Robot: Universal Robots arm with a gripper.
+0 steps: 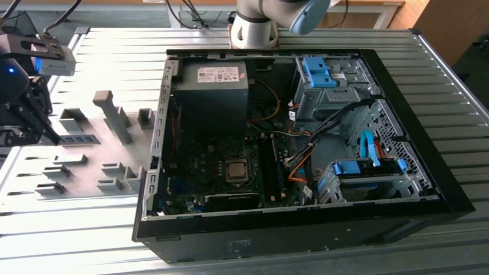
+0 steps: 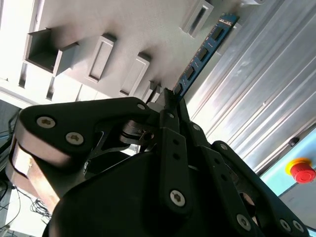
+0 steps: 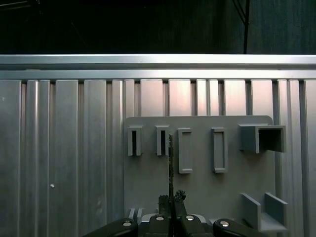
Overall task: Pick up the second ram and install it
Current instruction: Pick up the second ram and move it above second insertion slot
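Above holder plate (image 3: pixel 202 190), second ram (image 2: pixel 203 54) in claw (image 3: pixel 171 199).

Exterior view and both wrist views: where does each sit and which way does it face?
Exterior view: off the arm, looking down on the open computer case; arm base beyond it, gripper at the exterior view's left.
First wrist view: on the wrist, looking along the gripper onto the grey holder plate.
Second wrist view: behind the gripper's linkage, facing the same plate.
Both wrist views share the second ram clamped in the jaws.
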